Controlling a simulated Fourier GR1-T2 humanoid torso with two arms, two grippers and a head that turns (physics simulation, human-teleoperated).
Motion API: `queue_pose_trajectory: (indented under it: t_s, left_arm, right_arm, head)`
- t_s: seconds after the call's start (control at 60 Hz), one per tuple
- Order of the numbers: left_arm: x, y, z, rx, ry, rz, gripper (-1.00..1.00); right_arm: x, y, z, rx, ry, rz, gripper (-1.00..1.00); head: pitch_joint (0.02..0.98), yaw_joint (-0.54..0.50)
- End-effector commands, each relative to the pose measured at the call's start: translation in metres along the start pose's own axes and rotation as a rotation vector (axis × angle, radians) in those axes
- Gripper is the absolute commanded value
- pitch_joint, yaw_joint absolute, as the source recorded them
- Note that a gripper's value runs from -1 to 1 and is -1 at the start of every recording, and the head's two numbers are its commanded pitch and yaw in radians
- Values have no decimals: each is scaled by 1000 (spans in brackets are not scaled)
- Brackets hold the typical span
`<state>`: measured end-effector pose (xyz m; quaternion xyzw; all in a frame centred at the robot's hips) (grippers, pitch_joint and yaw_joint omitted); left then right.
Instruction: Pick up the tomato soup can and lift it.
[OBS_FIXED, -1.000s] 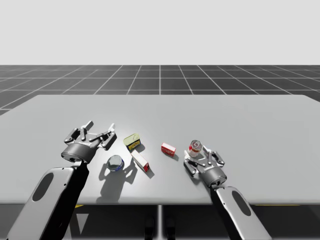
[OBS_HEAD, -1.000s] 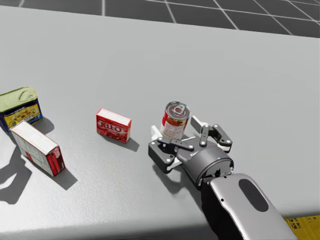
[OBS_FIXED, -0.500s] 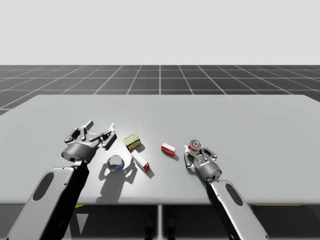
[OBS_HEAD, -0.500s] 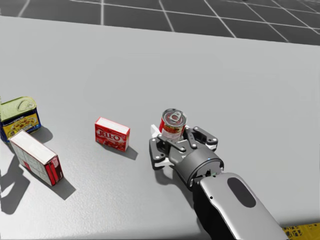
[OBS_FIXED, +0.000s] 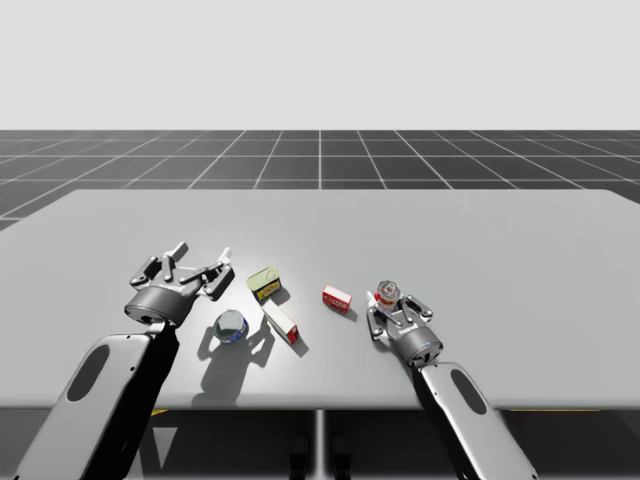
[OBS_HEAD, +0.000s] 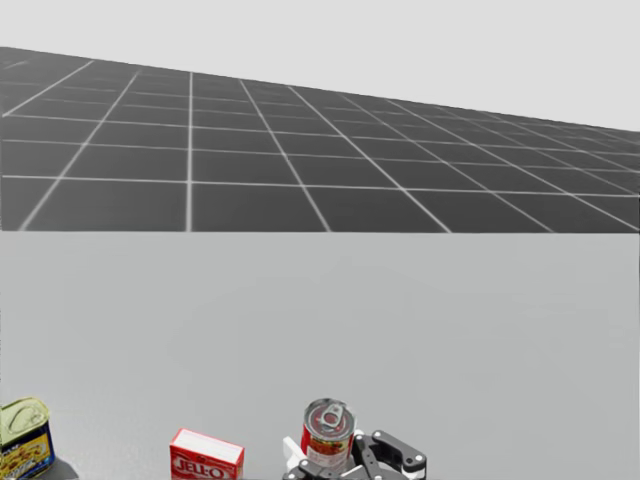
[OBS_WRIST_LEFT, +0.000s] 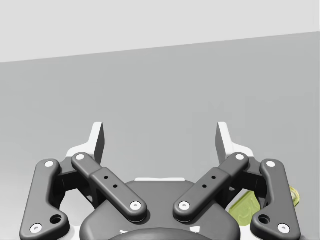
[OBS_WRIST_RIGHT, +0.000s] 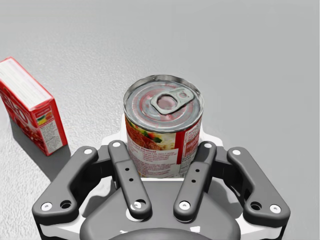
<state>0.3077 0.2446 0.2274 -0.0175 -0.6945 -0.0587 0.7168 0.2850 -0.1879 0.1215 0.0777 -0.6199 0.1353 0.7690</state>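
The tomato soup can (OBS_FIXED: 388, 293) (OBS_HEAD: 328, 432), red and white with a pull-tab lid, stands upright on the grey table (OBS_FIXED: 520, 260). My right gripper (OBS_FIXED: 391, 308) (OBS_HEAD: 345, 462) is shut on it. In the right wrist view the can (OBS_WRIST_RIGHT: 162, 125) sits between the two fingers of that gripper (OBS_WRIST_RIGHT: 164, 141), and both press its sides low down. Over the table's left part my left gripper (OBS_FIXED: 203, 251) (OBS_WRIST_LEFT: 160, 135) is open with nothing between its fingers.
A small red box (OBS_FIXED: 337, 298) (OBS_HEAD: 207, 455) (OBS_WRIST_RIGHT: 30, 112) lies just left of the can. Further left are a green and yellow tin (OBS_FIXED: 264, 283) (OBS_HEAD: 25, 437) (OBS_WRIST_LEFT: 245, 207), a long white and red box (OBS_FIXED: 281, 322) and a blue and silver can (OBS_FIXED: 230, 326) standing upright.
My right gripper has shut its fingers onto the tomato soup can and edged a little to the left. My head has turned upward. The left arm has not moved.
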Motion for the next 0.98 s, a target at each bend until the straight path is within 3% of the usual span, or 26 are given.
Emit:
queue_pose_trajectory:
  t_s: [0.017,0.133,0.25,0.433,0.633,0.767,0.933,0.983]
  left_arm:
    - [0,0,0,2,1,1,-1000]
    - [0,0,0,4,0,1,-1000]
    - [0,0,1,5,2,3,-1000]
    - [0,1,0,7,1,4,-1000]
    - [0,1,0,6,3,5,-1000]
    - [0,1,0,8,3,5,-1000]
    - [1,0,0,10,2,7,-1000]
    - [0,1,0,10,2,7,-1000]
  right_arm:
    - [-6,-5,-1,-99,18,-17,1000]
    - [-2,-5,1,-98,-21,-23,1000]
    - [10,-4,7,-94,-54,-11,1000]
    - [46,1,16,-92,-133,16,1000]
    - [92,5,26,-107,-260,25,1000]
    - [126,4,36,-130,-352,49,1000]
    - [161,3,52,-155,-477,23,1000]
    - [170,4,57,-170,-522,28,1000]
  head:
    - [438,-272]
    - [430,-269]
    - [430,-271]
    - [424,-274]
    - [422,-276]
    - [421,-276]
    - [416,-276]
    - [416,-276]
